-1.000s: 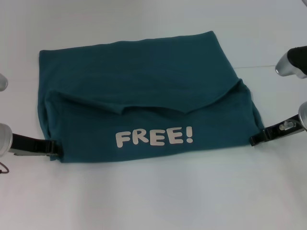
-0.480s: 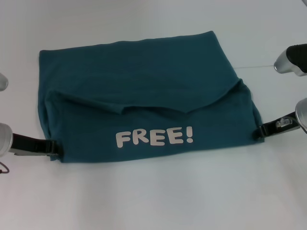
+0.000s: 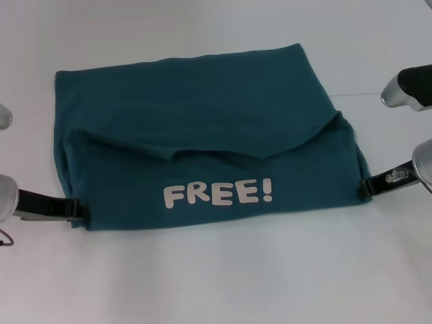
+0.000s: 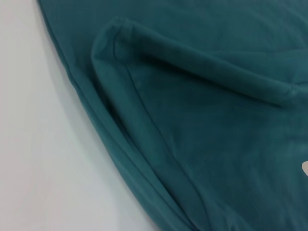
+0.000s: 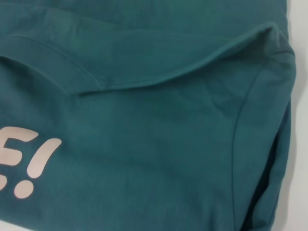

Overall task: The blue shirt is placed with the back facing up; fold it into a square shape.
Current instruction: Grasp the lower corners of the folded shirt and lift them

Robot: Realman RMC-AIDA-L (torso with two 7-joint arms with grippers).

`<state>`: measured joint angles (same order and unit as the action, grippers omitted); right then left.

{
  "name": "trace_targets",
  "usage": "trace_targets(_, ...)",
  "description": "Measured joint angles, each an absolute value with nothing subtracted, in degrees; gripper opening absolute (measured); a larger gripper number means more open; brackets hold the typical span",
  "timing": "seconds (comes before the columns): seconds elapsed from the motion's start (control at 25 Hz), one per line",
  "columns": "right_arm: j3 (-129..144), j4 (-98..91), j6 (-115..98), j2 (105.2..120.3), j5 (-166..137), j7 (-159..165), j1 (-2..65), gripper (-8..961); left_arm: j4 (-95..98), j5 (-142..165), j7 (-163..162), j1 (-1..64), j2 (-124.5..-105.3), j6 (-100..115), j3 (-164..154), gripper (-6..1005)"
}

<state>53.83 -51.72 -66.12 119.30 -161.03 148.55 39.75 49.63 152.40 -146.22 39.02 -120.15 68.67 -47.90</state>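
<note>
The blue shirt (image 3: 202, 152) lies on the white table (image 3: 216, 283) between my two grippers, already folded to a rough rectangle with the "FREE!" print (image 3: 217, 193) up; I judge squaring and release remain. My left gripper (image 3: 75, 209) touches its near corner, my right gripper (image 3: 368, 188) the opposite one. Whether either clamps cloth I cannot tell; the fingertips are hard to make out.

I seem to be working at a bare test setup, most likely a lab or recording station. All I see is a plain white table (image 3: 216, 283) running past every edge of my head view, evenly lit, with no walls, furniture or household clutter beyond either end effector.
</note>
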Motion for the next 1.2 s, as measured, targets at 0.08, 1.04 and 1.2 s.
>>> trace_targets(0.08, 53.6, -52.3, -66.8, 119.22, -161.0, 148.2, 39.7, 34, 49.6, 152.4, -146.2, 39.0, -120.15, 68.7, -47.9, 131)
trace_targets(1.04, 54.0, -68.4, -106.6, 118.91, -162.8, 137.5, 39.5, 35, 53.5, 160.0, -144.0, 40.2, -117.36, 96.5, -47.7, 131)
trace_targets(1.2, 54.5, -68.4, -111.8, 119.47, -162.7, 135.1, 39.7, 35, 54.2, 163.0, -143.3, 40.0, -117.63, 101.4, -48.0, 132)
